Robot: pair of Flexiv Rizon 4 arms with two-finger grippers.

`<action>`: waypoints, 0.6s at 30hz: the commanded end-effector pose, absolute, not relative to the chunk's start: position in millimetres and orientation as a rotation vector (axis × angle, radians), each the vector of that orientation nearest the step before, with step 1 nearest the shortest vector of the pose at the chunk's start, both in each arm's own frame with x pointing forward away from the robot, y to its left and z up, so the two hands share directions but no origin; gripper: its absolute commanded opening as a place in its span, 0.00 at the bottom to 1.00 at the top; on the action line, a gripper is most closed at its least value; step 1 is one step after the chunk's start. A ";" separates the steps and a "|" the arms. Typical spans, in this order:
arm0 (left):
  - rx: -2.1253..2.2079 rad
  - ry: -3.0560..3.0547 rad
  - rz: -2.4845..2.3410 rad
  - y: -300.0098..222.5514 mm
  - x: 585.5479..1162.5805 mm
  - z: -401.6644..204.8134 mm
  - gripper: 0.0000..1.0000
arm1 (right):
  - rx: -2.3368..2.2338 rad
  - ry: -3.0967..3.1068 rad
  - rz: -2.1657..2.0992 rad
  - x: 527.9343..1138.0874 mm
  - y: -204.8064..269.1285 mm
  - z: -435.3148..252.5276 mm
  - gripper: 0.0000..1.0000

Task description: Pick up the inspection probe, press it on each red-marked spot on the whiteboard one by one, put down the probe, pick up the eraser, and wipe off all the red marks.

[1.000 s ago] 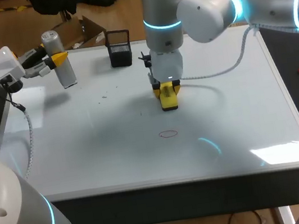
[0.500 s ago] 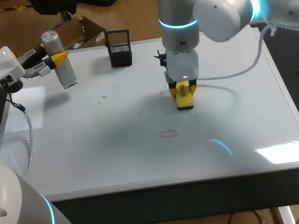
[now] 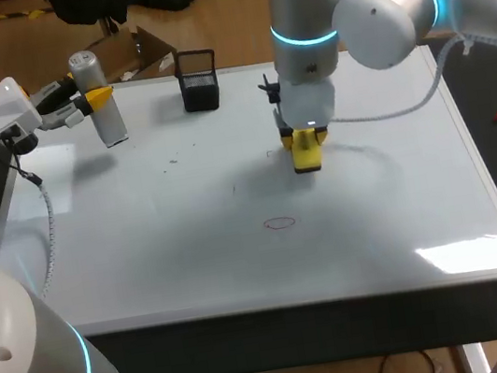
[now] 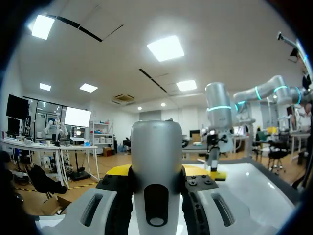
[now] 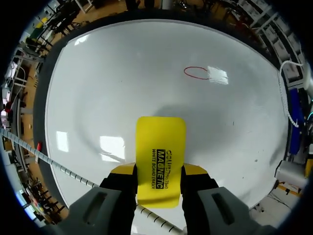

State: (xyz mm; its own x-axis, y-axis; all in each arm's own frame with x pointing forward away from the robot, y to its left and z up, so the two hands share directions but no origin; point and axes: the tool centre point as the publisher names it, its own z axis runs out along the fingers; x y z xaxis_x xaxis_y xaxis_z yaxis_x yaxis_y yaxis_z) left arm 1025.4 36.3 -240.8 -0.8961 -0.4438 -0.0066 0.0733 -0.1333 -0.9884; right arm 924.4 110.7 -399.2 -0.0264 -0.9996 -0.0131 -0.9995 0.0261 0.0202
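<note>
— What does the head view show?
— The left gripper (image 3: 93, 98) sits at the far left corner of the board (image 3: 147, 259), clamped on the probe (image 3: 109, 123). The right gripper (image 3: 306, 147) grips the eraser (image 3: 308, 160) low over the board's middle. The red ring (image 3: 280, 223) lies apart from it, nearer the robot
— And the left wrist?
— The probe (image 4: 156, 147) stands upright, pinched from both sides by the fingers, with the eraser (image 4: 218, 175) well ahead
— The right wrist?
— The fingers squeeze the eraser (image 5: 160, 152) and the red ring (image 5: 196, 73) lies ahead on the board (image 5: 112, 73). Whether the eraser touches the board cannot be told
</note>
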 end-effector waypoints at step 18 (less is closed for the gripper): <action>-0.413 1.794 -2.091 36.2 1024.8 -240.1 0.00 | 2.364 -2.065 -0.113 948.5 194.4 -408.4 0.00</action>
